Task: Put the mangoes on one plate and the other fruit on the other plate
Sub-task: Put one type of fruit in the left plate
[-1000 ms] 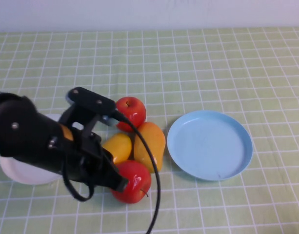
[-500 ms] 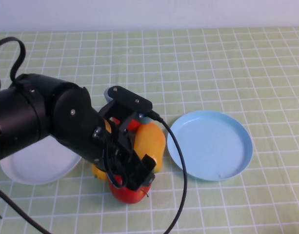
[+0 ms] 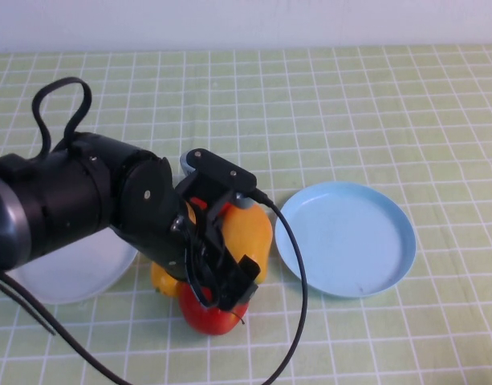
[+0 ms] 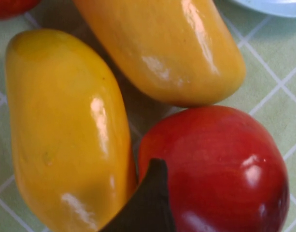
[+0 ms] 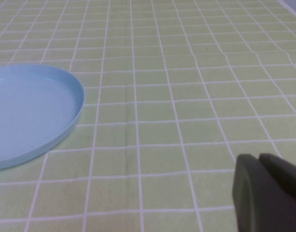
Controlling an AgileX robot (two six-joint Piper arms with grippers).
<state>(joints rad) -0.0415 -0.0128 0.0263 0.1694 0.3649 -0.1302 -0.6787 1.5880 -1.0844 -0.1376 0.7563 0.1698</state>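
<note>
At nine o'clock on the green checked tablecloth [image 3: 326,96] lies the round white plate [image 3: 69,277] with a shallow rim, partly hidden under the black left arm [image 3: 77,204]. Toward the centre, the left gripper [image 3: 221,277] hangs low over a tight cluster of fruit with its jaws spread wide, clamped on nothing; one dark fingertip [image 4: 148,203] shows in the wrist view against the near apple, between it and the yellower mango. That smooth, oblong yellower mango [image 4: 65,130] lies beside the more orange mango [image 3: 254,233], and a round glossy red apple [image 3: 209,317] sits at six o'clock of the pair, touching them. At three o'clock of the cluster, just beside the orange mango, rests the round light blue plate [image 3: 346,241] with a raised rim, bare. Farther toward three o'clock, the right gripper [image 5: 266,193] hovers over the cloth beside the blue plate, its jaws pressed together.
</note>
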